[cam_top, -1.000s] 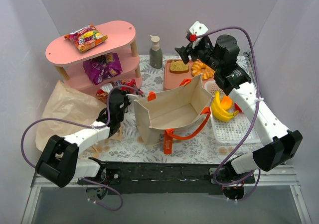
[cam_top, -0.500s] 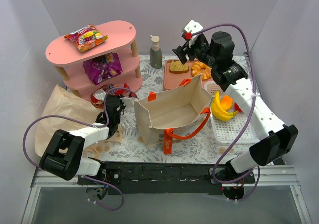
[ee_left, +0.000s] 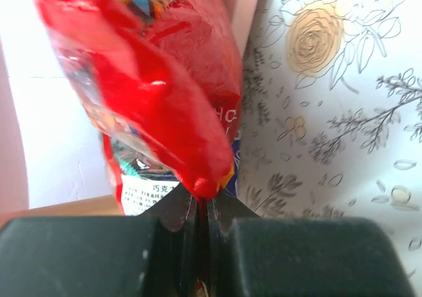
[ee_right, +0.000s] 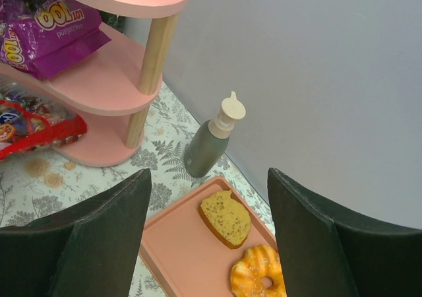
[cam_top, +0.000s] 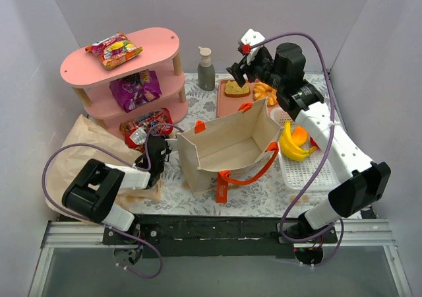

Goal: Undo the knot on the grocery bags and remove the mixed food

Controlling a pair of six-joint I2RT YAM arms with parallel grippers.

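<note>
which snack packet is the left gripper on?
The red packet, lowest of the three: the left gripper is shut on its edge. The red-yellow packet lies on the top shelf, the purple packet on the middle shelf, both free.

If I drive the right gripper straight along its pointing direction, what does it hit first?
Probably the back wall; the open right gripper points nearly level, above the bread slice and the pink tray, though depth is unclear.

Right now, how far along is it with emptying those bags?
Nearly done: the canvas tote stands open and looks empty; bread slice and pastry lie on the pink tray. The left gripper pinches a red snack packet by the pink shelf. Releasing it remains, it seems.
</note>
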